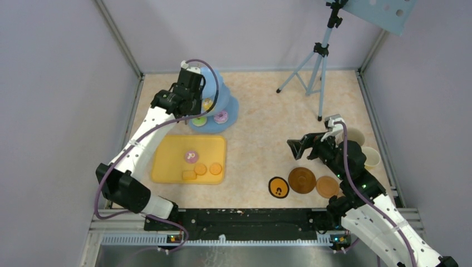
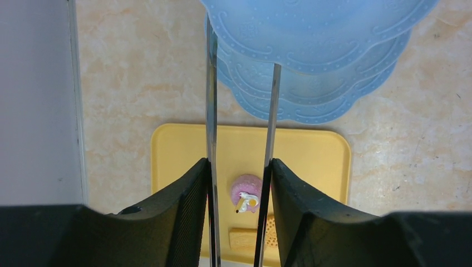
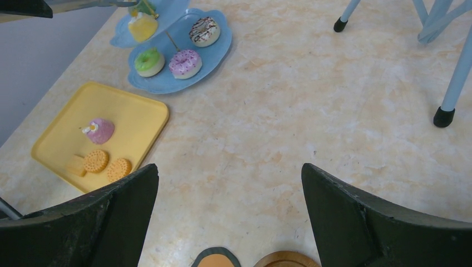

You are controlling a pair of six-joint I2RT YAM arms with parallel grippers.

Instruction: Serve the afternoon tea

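You have a beige marbled tabletop (image 1: 261,139) enclosed by plain grey walls (image 1: 55,83); a blue tripod (image 1: 323,49) stands at the far right.

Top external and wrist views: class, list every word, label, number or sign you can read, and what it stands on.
No readable text in any view.
The black-rimmed coaster bears a small dark mark, too small to read.
The yellow tray and blue stand show no lettering.

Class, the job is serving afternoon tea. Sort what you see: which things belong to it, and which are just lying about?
Belong: light-blue three-tier stand; small toy pastries; flat yellow tray; two pale mugs; round brown coasters.
Not part of it: light-blue tripod; long metal tongs, a tool in the left hand.
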